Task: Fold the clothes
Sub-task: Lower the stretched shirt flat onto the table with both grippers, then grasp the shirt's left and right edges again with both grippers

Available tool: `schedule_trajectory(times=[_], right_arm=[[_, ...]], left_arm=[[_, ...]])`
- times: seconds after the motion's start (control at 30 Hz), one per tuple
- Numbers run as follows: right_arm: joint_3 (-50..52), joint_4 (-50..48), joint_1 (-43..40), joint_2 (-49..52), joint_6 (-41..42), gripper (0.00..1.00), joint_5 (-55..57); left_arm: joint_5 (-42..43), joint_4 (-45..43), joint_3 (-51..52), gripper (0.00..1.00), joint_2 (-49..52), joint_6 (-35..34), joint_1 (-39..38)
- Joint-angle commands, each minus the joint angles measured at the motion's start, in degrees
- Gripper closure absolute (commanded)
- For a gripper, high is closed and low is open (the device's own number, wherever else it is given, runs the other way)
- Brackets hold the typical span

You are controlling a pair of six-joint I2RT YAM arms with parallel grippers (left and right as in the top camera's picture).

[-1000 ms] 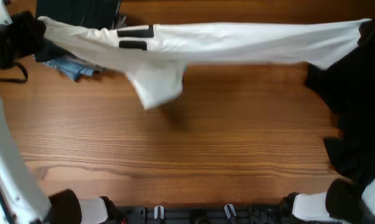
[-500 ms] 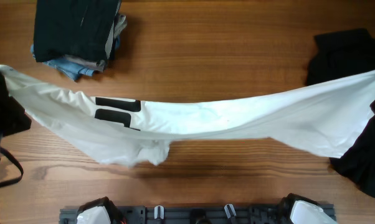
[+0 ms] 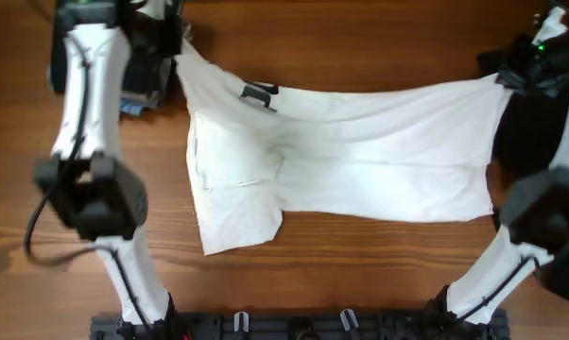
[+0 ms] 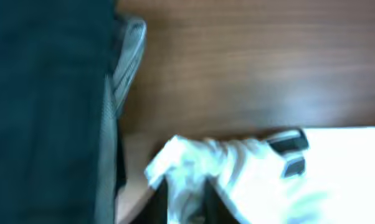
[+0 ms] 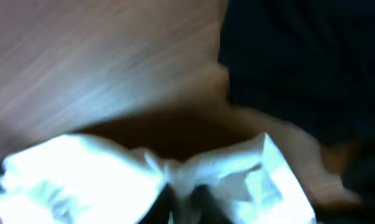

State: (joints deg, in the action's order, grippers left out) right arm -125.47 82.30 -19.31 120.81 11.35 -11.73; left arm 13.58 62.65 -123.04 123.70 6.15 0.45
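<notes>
Half a second ago we saw the shirt (image 3: 360,151) as a sagging band slung between the two arms over the near part of the surface (image 3: 360,293). Half a second before that it was stretched taut over the far edge. Now both arms have reached back to the far side, and most of the cloth has come down on the wood as a broad, fairly flat sheet.

The left end effector (image 3: 178,49) is pinching the far left corner. In its wrist view the white fabric is bunched between the dark fingers (image 4: 174,202), though the picture is blurred. The right end effector (image 3: 504,77) is pinching the far right corner in the same way, with cloth gathered at its tips in its own wrist view.

Only a sliver of the black marks (image 3: 258,93) shows near the far left edge. A sleeve (image 3: 237,222) sticks out toward us at the left, and the panel above it looks doubled over.

The held corners sit close to the stack of dark folded clothes (image 4: 50,93) on the left and the dark garment (image 5: 299,50) on the right.

We judge the swing was meant to spread the shirt out. That is largely done, but no fold has been made yet, and the doubled left part may need smoothing first.
</notes>
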Motion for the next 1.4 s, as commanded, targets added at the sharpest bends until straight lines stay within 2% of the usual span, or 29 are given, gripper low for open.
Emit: schedule_trajectory(times=[0.0,0.03,0.13,0.27,0.37,0.4,0.47,0.53,0.63,0.7,0.8,0.87,0.97,1.0,1.07,1.13,1.23,1.37], right_arm=[[-0.28,-5.73,-0.17,4.81,-1.11,0.39,-0.39],[-0.26,-6.73,-0.24,5.2,-1.11,0.34,-0.24],[-0.31,-7.13,-0.98,4.39,-1.36,0.28,1.55],[-0.31,-0.76,-2.8,3.23,-3.17,0.27,1.44],[-0.28,5.79,-3.1,3.23,-6.03,0.26,1.57],[-0.28,7.19,-3.1,3.23,-6.73,0.26,1.55],[-0.26,9.62,-3.1,3.26,-6.86,0.26,1.49],[0.24,9.79,-3.1,3.26,-6.86,0.23,1.51],[2.14,9.68,-3.1,3.3,-6.84,0.22,1.51],[4.61,9.25,-3.13,3.34,-6.8,0.21,1.7],[9.53,6.56,-3.28,3.34,-5.51,0.2,3.72],[12.59,3.98,-3.65,3.37,-4.7,0.2,4.96],[14.6,2.32,-5.18,3.37,-2.19,0.2,4.92],[14.82,2.21,-5.57,3.37,-2.19,0.21,4.94],[15.56,2.01,-6.45,3.37,-2.21,0.2,4.94],[16.46,1.97,-7.08,3.37,-2.19,0.21,4.94],[18.56,1.92,-7.78,3.37,-2.38,0.21,4.94],[20.15,2.38,-7.65,3.37,-3.8,0.21,4.5]], left_arm=[[-1.46,-6.6,-0.28,0.33,6.54,1.11,-0.61],[-1.46,-7.58,-0.28,0.18,6.86,1.14,-0.61],[-1.9,-8.09,-0.44,0.04,5.53,1.14,-0.5],[-5.14,-2.64,-0.44,0.02,0.98,1.16,-0.5],[-6.64,5.35,-0.42,0.04,-2.1,1.14,-0.5],[-6.64,8.61,-0.42,0.07,-2.4,1.14,-0.5],[-6.62,16.28,0.04,0.09,-2.03,1.05,-0.44],[-6.62,19.96,2.97,0.1,-1.75,0.92,-0.46],[-6.62,18.91,11.87,0.11,-1.75,0.85,-0.33],[-6.62,14.36,21.03,0.12,-1.75,-1.99,0.24],[-6.08,8.0,30.03,0.14,-1.75,-2.67,0.87],[-3.43,4.39,33.51,0.2,-1.75,-2.69,0.94],[-2.51,0.98,36.65,0.5,-1.75,-2.49,0.9],[-2.49,0.35,37.24,0.55,-1.75,-2.49,0.9],[-2.49,-1.95,39.23,0.55,-1.75,-2.51,0.9],[-2.49,-3.76,41.18,0.62,-1.75,-2.49,0.9],[-3.39,-4.9,44.81,0.96,-1.75,-1.88,0.96],[-11.89,1.2,45.0,0.96,-1.77,-4.07,3.52]])
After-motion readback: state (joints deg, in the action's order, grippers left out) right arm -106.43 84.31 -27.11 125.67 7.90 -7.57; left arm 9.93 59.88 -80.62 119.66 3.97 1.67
